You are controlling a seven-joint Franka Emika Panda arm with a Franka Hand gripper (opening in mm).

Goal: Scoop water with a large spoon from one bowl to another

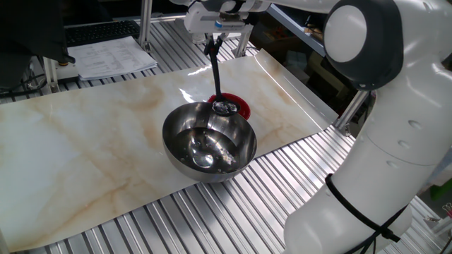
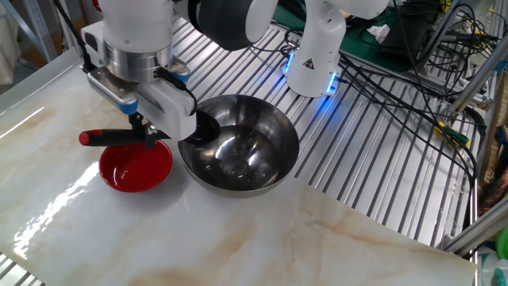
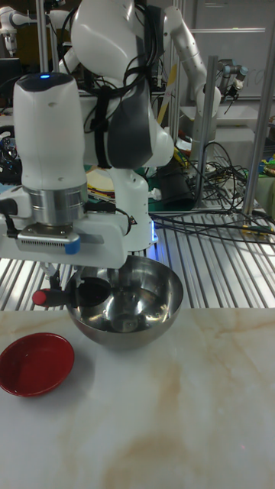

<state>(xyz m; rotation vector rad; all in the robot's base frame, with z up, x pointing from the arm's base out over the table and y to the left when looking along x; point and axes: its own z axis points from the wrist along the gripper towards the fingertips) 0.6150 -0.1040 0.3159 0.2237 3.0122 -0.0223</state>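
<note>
Black plastic, stiff and light: large spoon [image 2: 127, 138] clenched in gripper [image 2: 144, 129] partway along the thin handle, near the red-tipped end. Best held just there, firmly, since a loaded scoop probably tips the long handle. Left, small red bowl [image 2: 135, 166], light, likely to slide on smooth marble. Right, scoop over near rim of steel bowl [image 2: 238, 154], heavy-looking and steady. Water [image 1: 205, 147] glinting inside, apt to slosh; level carrying needed.
</note>
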